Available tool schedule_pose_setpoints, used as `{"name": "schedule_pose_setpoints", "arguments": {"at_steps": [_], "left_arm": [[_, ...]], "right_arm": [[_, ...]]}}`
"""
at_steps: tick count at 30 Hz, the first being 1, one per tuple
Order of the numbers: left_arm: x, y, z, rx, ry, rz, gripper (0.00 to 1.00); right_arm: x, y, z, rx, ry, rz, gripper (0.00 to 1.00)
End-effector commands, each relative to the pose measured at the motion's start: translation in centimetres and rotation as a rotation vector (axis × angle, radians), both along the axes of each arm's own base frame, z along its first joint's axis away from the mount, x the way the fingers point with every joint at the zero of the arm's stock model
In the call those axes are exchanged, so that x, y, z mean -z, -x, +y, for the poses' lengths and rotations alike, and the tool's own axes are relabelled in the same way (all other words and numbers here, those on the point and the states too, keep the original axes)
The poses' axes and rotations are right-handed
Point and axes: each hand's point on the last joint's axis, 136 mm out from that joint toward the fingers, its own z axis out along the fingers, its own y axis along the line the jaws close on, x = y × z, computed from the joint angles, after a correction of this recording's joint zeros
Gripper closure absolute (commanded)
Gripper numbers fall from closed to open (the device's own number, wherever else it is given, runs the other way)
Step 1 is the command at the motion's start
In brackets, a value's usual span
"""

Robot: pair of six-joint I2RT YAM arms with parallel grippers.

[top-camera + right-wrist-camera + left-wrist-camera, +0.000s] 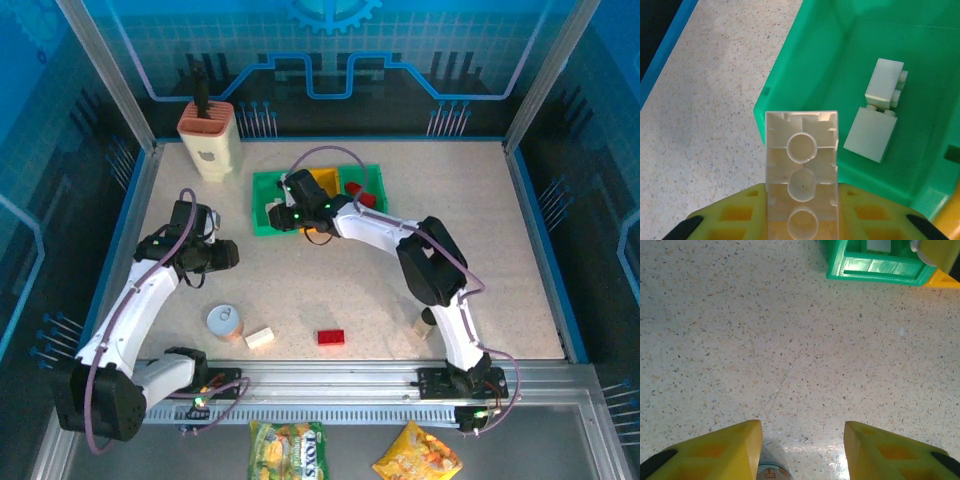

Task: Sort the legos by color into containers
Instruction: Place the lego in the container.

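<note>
Held cream lego [801, 175]; bag [287, 445] lettered "TOYS"

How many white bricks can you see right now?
4 white bricks: one clamped in the right gripper, two in the green bin, one on the table by the can. Arms may hide others.

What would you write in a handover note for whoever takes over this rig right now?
Right gripper: shut on a white brick, over the left green bin's rim.
Left gripper: open, empty, above bare table.
Done: two white bricks in that bin; red ones in the right bin.
Left: drop the held one; sort the loose white brick and loose red brick on the table.
</note>
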Motion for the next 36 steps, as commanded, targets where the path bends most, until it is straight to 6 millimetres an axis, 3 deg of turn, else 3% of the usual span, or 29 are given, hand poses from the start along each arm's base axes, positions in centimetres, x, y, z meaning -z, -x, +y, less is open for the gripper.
{"name": "schedule_pose_setpoints", "arguments": {"at_steps": [1, 5, 6, 8, 13, 17, 24, 29, 30, 36], "left_arm": [[-0.1, 0.2, -0.2, 0.010, 0.022, -0.013, 0.52], [-0.1, 0.2, -0.2, 0.009, 0.022, -0.015, 0.52], [-0.1, 0.2, -0.2, 0.009, 0.022, -0.015, 0.52], [0.0, 0.2, -0.1, 0.008, 0.022, -0.013, 0.52], [-0.1, 0.2, -0.1, 0.006, 0.022, -0.015, 0.52], [0.0, 0.2, -0.1, 0.004, 0.022, -0.013, 0.52], [0.2, 0.2, -0.4, 0.009, 0.038, 0.000, 0.52], [0.5, 0.1, -1.1, 0.011, 0.084, 0.024, 0.53], [0.6, 0.1, -1.4, 0.010, 0.100, 0.034, 0.53], [1.4, 0.9, -2.6, -0.013, 0.158, 0.116, 0.53]], "right_arm": [[0.0, -1.1, 1.1, 0.055, -0.044, 0.050, 0.76], [0.9, -2.5, 1.2, 0.127, -0.020, 0.099, 0.76], [2.4, -2.8, 1.3, 0.146, -0.003, 0.125, 0.76], [3.1, -3.3, 1.3, 0.183, 0.008, 0.139, 0.76], [4.0, -4.2, 1.6, 0.220, 0.006, 0.141, 0.73], [4.0, -4.2, 2.1, 0.202, 0.004, 0.145, 0.66], [1.7, -3.6, 2.1, 0.175, -0.002, 0.105, 0.50], [-0.5, -3.0, 1.6, 0.155, -0.014, 0.071, 0.48], [-1.9, -2.8, 1.4, 0.150, -0.024, 0.052, 0.48], [-5.3, -1.7, -0.2, 0.142, -0.019, -0.016, 0.48]]}}
